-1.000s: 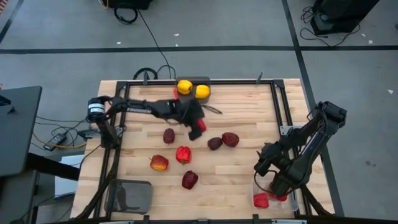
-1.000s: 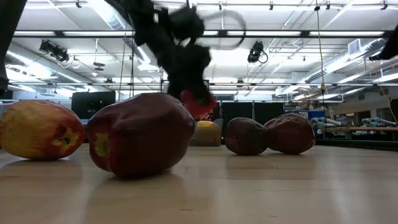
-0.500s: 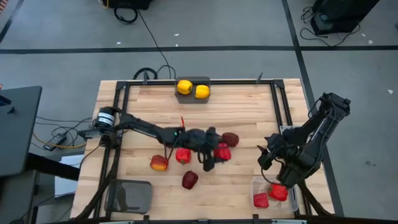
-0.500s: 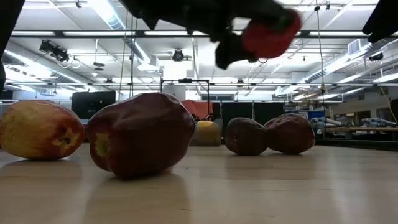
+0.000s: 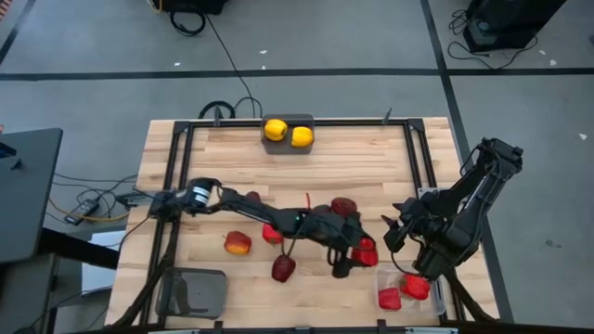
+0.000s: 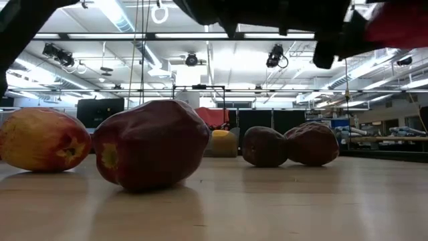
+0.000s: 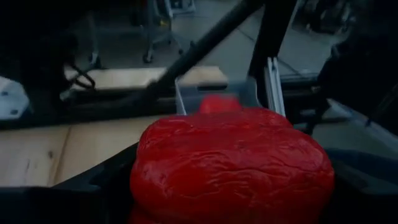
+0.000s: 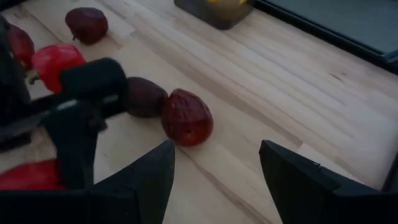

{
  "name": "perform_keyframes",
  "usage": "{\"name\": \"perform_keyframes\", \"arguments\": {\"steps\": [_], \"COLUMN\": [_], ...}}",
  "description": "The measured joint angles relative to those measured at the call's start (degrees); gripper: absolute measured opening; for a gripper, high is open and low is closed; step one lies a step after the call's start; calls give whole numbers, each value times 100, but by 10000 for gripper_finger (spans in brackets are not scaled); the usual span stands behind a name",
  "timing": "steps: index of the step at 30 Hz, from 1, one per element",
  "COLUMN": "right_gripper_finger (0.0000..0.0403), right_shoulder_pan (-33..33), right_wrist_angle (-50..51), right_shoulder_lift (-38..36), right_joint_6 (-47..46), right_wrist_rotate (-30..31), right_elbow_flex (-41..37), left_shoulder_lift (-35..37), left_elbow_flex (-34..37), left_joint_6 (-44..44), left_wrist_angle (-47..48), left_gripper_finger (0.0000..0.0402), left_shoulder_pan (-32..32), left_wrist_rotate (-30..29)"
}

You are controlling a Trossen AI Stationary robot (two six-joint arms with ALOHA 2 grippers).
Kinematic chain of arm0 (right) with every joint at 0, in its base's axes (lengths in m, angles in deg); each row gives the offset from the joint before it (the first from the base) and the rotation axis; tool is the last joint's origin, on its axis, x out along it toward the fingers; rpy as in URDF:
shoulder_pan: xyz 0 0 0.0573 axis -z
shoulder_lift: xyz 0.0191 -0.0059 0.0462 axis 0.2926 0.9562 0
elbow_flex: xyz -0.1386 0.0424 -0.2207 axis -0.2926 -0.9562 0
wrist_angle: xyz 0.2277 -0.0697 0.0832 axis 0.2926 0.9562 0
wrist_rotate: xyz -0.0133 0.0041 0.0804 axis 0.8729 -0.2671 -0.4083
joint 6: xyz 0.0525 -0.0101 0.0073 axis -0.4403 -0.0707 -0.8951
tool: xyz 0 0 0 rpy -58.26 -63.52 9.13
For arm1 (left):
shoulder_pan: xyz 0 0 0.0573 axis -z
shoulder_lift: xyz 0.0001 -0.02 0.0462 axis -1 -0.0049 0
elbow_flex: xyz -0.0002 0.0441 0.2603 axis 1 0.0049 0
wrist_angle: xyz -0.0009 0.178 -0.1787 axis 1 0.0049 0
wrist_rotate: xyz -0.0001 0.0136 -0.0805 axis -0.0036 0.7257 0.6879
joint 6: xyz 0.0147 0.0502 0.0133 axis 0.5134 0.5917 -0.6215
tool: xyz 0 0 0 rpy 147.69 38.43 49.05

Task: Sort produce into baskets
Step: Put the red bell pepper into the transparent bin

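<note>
Carry the bright red lumpy pepper point(image 5: 365, 251), clamped in the left tool point(image 5: 357, 256) above the counter point(image 5: 371, 167), over the clear plastic basket point(image 5: 382, 275), past the empty, parted right tool point(image 5: 401, 232), then release low.

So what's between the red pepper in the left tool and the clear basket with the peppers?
In the high view, only bare tabletop lies between the red pepper held in the left tool and the clear basket.

You get bright ceiling strip lights point(image 6: 127, 17) glaring in low view; left wrist view dim, its red pepper point(image 7: 233, 165) soft-focused.
</note>
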Motion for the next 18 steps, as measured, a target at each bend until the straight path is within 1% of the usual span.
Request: {"name": "perform_keyframes", "arguments": {"steps": [4, 8, 13, 18], "right_gripper_finger": [246, 246, 246, 246], "right_shoulder_pan": [0, 0, 0, 0], "right_wrist_angle": [67, 75, 77, 78], "right_shoulder_lift": [-11, -124, -306, -401], "right_joint_6": [37, 133, 176, 247], "right_wrist_rotate": [151, 388, 525, 550], "right_elbow_flex": [11, 15, 20, 20], "left_shoulder_lift": [-386, -822, -1344, -1705], "left_elbow_flex": [-516, -1088, -1836, -2461], "left_joint_6": [299, 292, 240, 240], "left_wrist_angle": [-26, 64, 72, 158], "left_gripper_finger": [330, 330, 330, 331], "left_shoulder_pan": [93, 154, 155, 171], "left_wrist_rotate": [15, 31, -32, -46]}}
